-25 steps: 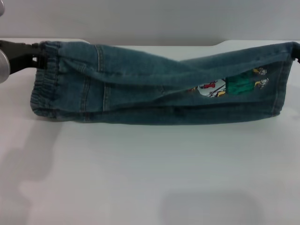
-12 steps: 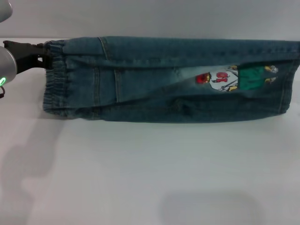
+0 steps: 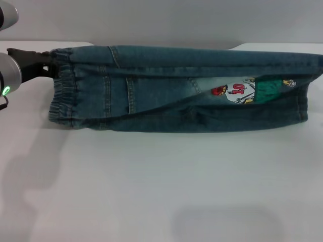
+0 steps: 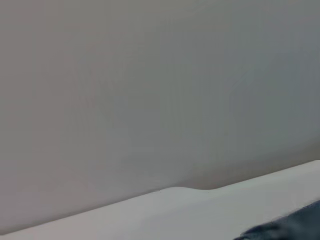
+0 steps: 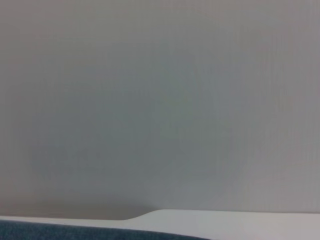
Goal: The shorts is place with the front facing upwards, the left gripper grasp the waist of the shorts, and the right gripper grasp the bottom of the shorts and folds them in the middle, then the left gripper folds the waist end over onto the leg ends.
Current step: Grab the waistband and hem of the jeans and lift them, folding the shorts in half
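Denim shorts (image 3: 176, 91) stretched sideways across the upper half of the head view, lifted along the top edge, lower fold resting on the white table (image 3: 161, 186). The waist (image 3: 63, 96), a puckered elastic band, sits at the left end of the frame; the bottom of the shorts (image 3: 302, 103), with its straight stitched hem, sits at the far right edge. The left gripper (image 3: 46, 63) is at the upper left of the frame, black claw on a silver arm with a small green light (image 3: 6, 91) lit; its fingers are pinched onto the top corner of the waist. The right gripper is closed, most likely on the shorts; the top right corner of the shorts runs off the frame edge. A printed patch (image 3: 252, 89) shows in the gap between the denim layers, right of centre: white ground, red and green shapes, and red figures that look like "10", though partly covered and not certain. No other writing is readable. Left wrist view: grey wall, a strip of table, a dark bit of denim at the lower right corner. Right wrist view: grey wall, a strip of table and a band of denim along the bottom edge.
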Controlling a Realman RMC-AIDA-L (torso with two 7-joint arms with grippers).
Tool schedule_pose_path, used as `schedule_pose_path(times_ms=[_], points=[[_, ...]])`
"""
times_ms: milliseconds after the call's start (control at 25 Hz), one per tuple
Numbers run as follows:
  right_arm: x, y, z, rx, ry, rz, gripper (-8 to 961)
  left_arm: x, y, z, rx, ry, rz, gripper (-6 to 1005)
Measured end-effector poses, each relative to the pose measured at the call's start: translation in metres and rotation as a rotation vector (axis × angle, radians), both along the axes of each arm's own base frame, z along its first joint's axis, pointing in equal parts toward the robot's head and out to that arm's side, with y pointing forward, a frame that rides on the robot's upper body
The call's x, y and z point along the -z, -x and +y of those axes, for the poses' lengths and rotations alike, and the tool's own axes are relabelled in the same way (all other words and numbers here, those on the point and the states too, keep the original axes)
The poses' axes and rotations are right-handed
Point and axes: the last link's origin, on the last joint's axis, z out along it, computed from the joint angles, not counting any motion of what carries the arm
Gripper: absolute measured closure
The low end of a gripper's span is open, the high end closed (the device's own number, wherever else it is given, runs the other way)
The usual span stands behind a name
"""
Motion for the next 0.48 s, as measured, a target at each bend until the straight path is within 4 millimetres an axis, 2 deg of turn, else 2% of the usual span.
schedule_pose_path(times_ms=[240, 320, 400, 480], points=[[0.006, 0.004, 0.005, -0.041, 0.014, -0.086, 951, 0.002, 0.003, 0.002, 0.001, 0.003, 0.010, 954], [0.010, 0.004, 0.007, -0.041, 0.014, -0.108, 913, 0.002, 0.003, 0.002, 0.001, 0.003, 0.010, 954], [0.011, 0.002, 0.010, -0.033, 0.009, -0.116, 875, 0.014, 0.012, 0.010, 0.008, -0.015, 0.003, 945], [0.014, 0.003, 0.011, -0.036, 0.007, -0.127, 836, 0.017, 0.013, 0.012, 0.007, -0.011, -0.001, 926]])
